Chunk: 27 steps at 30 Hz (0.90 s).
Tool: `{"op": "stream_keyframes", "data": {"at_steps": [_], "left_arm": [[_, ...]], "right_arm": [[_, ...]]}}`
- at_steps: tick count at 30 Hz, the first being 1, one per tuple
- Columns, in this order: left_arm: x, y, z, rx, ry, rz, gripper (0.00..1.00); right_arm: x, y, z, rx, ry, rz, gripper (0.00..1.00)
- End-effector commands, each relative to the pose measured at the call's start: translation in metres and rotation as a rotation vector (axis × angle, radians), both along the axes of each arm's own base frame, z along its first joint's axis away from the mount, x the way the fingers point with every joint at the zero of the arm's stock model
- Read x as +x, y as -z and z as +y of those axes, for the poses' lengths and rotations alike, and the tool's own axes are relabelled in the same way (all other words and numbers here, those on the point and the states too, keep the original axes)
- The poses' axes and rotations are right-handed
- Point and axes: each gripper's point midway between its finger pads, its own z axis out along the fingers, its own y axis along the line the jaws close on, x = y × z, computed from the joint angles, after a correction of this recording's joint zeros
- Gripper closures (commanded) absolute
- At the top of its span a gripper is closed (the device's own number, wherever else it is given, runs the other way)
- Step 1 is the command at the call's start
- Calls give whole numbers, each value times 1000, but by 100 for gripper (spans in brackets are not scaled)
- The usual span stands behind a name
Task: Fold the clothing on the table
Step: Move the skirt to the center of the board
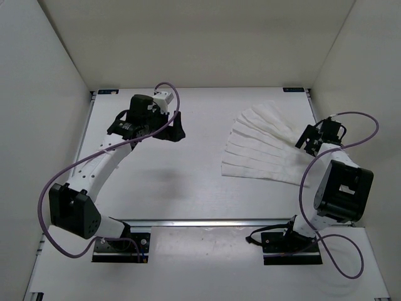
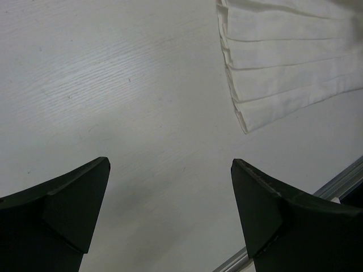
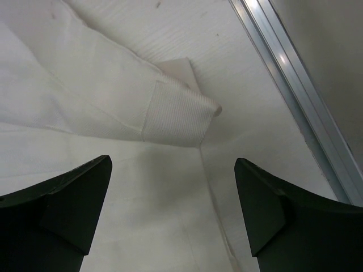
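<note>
The clothing (image 1: 263, 147), a thin white pleated piece, lies fanned out on the right half of the table (image 1: 188, 182). My right gripper (image 1: 309, 139) hovers low over its right edge. In the right wrist view the gripper (image 3: 173, 161) is open over the clothing (image 3: 102, 107), whose ribbed corner (image 3: 176, 116) is folded back ahead of the fingers. My left gripper (image 1: 176, 128) stands open over bare table left of the clothing. In the left wrist view that gripper (image 2: 170, 162) holds nothing, and the clothing's pleated hem (image 2: 283, 62) lies at the upper right.
A silver rail (image 1: 213, 222) crosses the near side of the table, and another rail (image 3: 295, 79) runs along its right edge close to the right gripper. White enclosure walls (image 1: 37, 94) close in the left, back and right. Purple cables (image 1: 53, 182) loop off both arms.
</note>
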Motion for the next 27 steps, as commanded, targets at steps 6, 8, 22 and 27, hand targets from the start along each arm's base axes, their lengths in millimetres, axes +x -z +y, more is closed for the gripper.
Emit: {"op": "stream_keyframes", "data": {"at_steps": [6,8,22,27], "left_arm": [[-9,-8,5,-47,4,-17,1],[-9,-8,5,-50,5,-12,1],[2,-13,15,-56,-26,-36,1],[9,-22,21,-65,-59,-65,1]], "right_arm": [[62,-28,-9,-100,-43,-175,15],[77,-27,-7,-106,-82,-165,20],[120,-88,-10,-135,-106,-205,100],[170,-256,31,-253,-212,-482,100]]}}
